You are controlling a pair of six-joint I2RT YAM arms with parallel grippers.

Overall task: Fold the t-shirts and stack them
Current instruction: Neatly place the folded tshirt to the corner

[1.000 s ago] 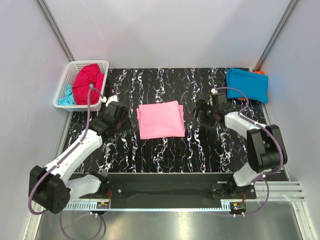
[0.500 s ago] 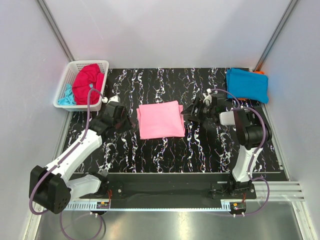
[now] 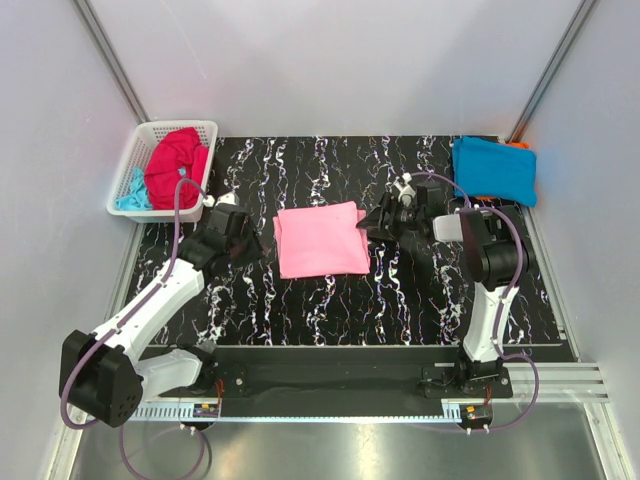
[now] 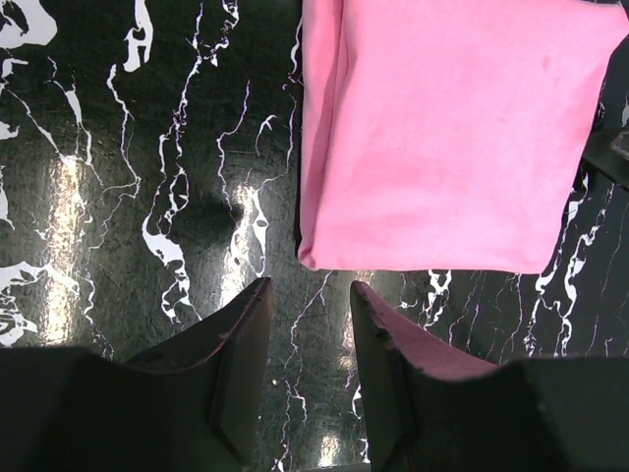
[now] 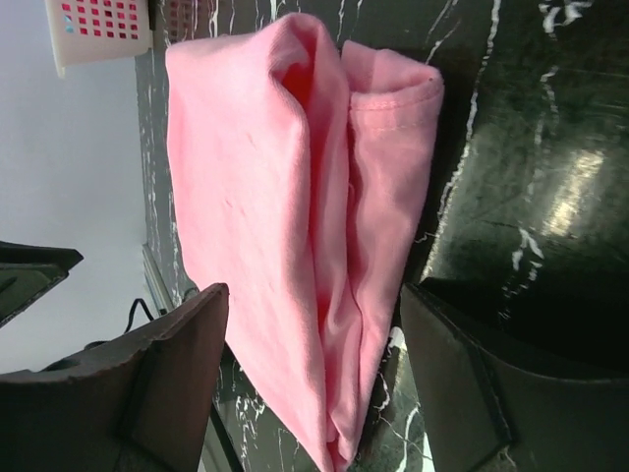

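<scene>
**Fold-and-stack task, transfer stage.** The folded pink t-shirt (image 3: 320, 240) lies flat at the middle of the tabletop (image 3: 330, 310).

- **Right gripper** (image 3: 368, 228): it meets the shirt's right edge. In the wrist view its jaws stand wide, with the layered hem lined up in the gap ahead of them and nothing pinched. Whether the tips touch the cloth cannot be told.
- **Left gripper** (image 4: 310, 295): it waits just off the shirt's left edge. Its jaws are narrowly parted and empty, over bare tabletop.
- **Stack:** a folded blue t-shirt (image 3: 495, 168) rests at the far right corner, with an orange t-shirt (image 3: 517, 146) showing beneath it.
- **Unfolded shirts:** the crimson t-shirt (image 3: 178, 165) and aqua t-shirt (image 3: 130, 195) lie crumpled in the lattice basket (image 3: 160, 130) at the far left corner.

**Probable hazards:**
- If the right jaws close on the upper layers only, lifting would peel the fold open.
- A lift from one side, with the left jaws clear of the cloth, would let the opposite half droop and drag.
- A skewed release onto the stack could push it toward the tabletop's right edge.
</scene>
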